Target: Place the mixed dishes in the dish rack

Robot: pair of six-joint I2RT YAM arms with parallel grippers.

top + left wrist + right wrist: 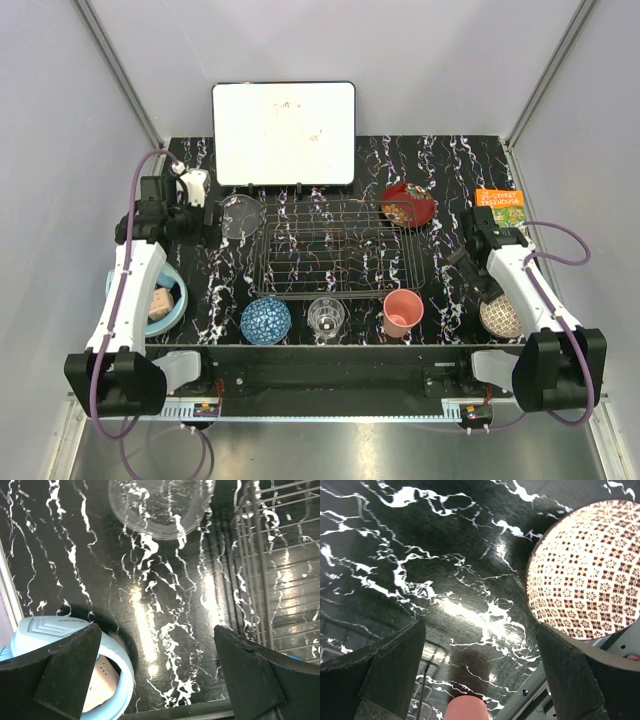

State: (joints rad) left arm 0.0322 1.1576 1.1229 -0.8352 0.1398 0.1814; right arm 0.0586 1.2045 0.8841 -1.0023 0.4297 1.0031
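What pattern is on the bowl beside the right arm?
Beige bowl: a brown netted grid, clearest in right wrist view.

Whiteboard (284, 133) propped upright at far centre, with faint red marks on it. Orange book (500, 207) lies flat at far right. Light blue headphones (176, 308) sit at the near-left edge, a small beige block inside the ring. All on the black white-veined marble tabletop (400, 160).

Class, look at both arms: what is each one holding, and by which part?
Nothing is held. The left gripper and the right gripper are both open and empty.
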